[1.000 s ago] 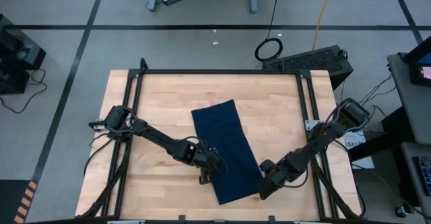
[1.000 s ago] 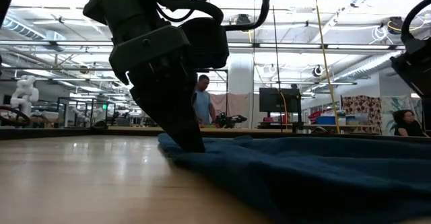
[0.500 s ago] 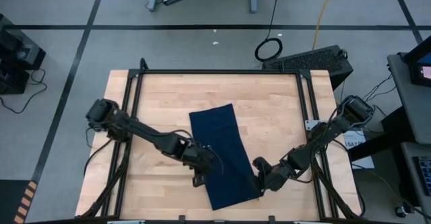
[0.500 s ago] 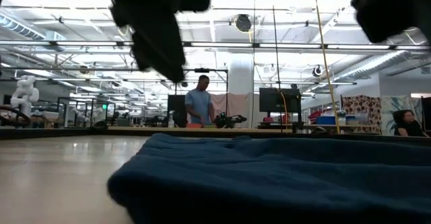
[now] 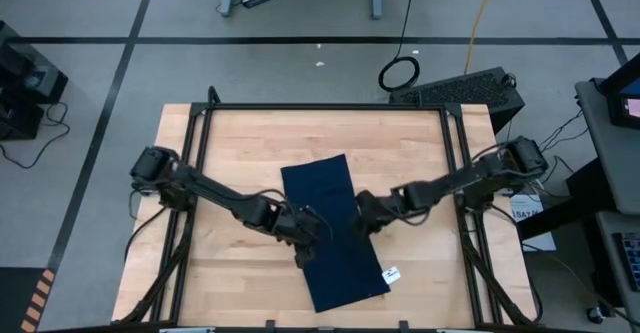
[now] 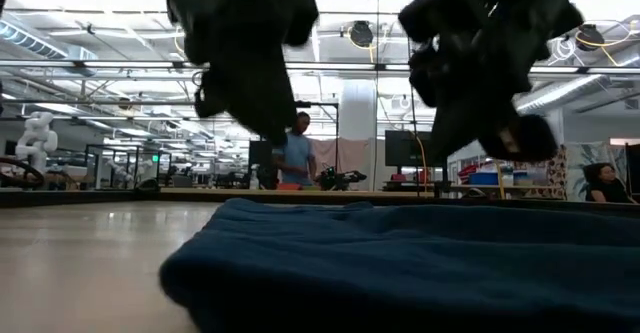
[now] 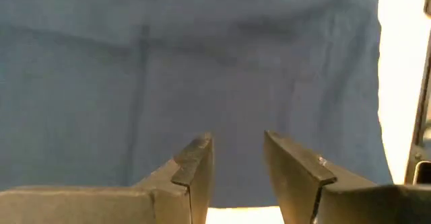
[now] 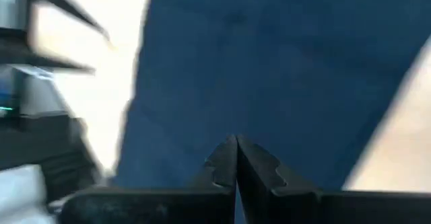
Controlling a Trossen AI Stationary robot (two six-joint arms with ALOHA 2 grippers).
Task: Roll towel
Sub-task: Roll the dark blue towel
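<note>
The dark navy towel [image 5: 330,228] lies spread flat on the wooden table [image 5: 240,143], its long side running from far to near. Its small white tag [image 5: 392,272] sticks out at the near right corner. My left gripper [image 5: 303,254] hovers open over the towel's left edge, and the cloth fills its wrist view [image 7: 202,62]. My right gripper [image 5: 358,217] is shut and hovers over the towel's right edge near its middle [image 8: 269,69]. In the low view both grippers [image 6: 262,123] [image 6: 520,138] hang clear above the cloth [image 6: 420,263].
Black frame rails [image 5: 195,173] run along the table's left and right sides. Bare wood lies on both sides of the towel and beyond its far end. In the low view a person [image 6: 296,158] stands in the room behind the table.
Both grippers have risen off the towel's near end. The right gripper has left the tag corner and gone toward the far edge and left, to the towel's middle. The towel's near end has slid toward the left edge and now lies still.
</note>
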